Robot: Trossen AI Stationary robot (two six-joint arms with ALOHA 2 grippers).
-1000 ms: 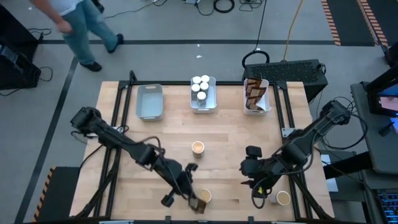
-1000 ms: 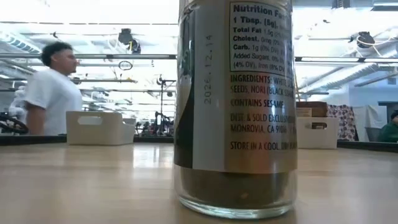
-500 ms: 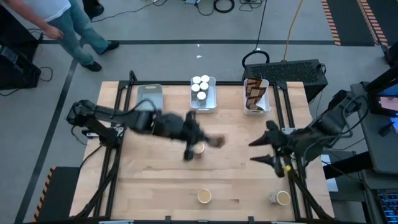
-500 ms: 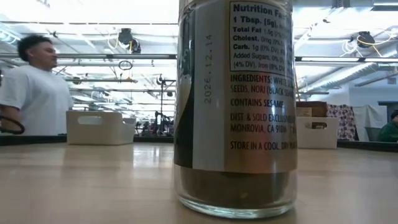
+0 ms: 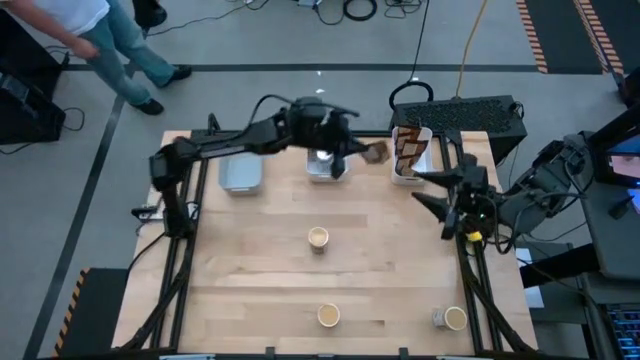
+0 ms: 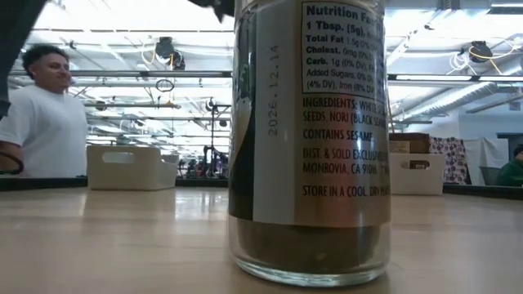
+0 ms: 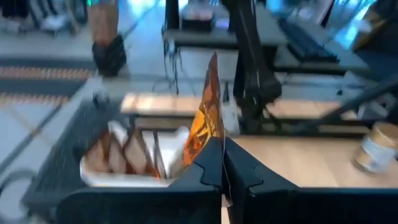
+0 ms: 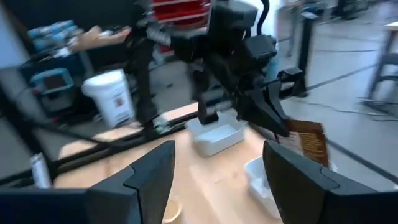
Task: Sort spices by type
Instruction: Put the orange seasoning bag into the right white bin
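Note:
My left gripper [image 5: 362, 152] reaches over the table's far side, shut on a dark brown pouch [image 5: 377, 152] that hangs just left of the white tray [image 5: 424, 140] holding more pouches [image 5: 407, 152]. White-capped jars [image 5: 322, 135] stand in the middle tray [image 5: 342, 168]. Tan-topped tubs rest on the tabletop at the middle [image 5: 318, 237], the near edge [image 5: 328, 316] and the near right [image 5: 455, 319]. My right gripper [image 5: 425, 190] hovers open and empty at the table's right edge. In the low view a labelled glass jar [image 6: 310, 139] stands on the table close to the camera. My left gripper pinches the pouch by one edge [image 7: 214, 144] between its two fingers. The fingers come nearly level from the table's left. The pouch [image 8: 308, 140] sticks out past the fingertips, standing on edge, lifted clear of the table and the trays.
A grey tray [image 5: 240, 163] stands at the far left of the table. A label shows on the side of the near-right tub. A black box lies behind the far right edge. A person [image 6: 45, 122] walks beyond the far left corner.
My left gripper has lifted the pouch from the table's near edge and swung it across the table to the far side, next to the right-hand tray. My right gripper has risen and drawn back toward the table's right and far edges, turning its wrist.

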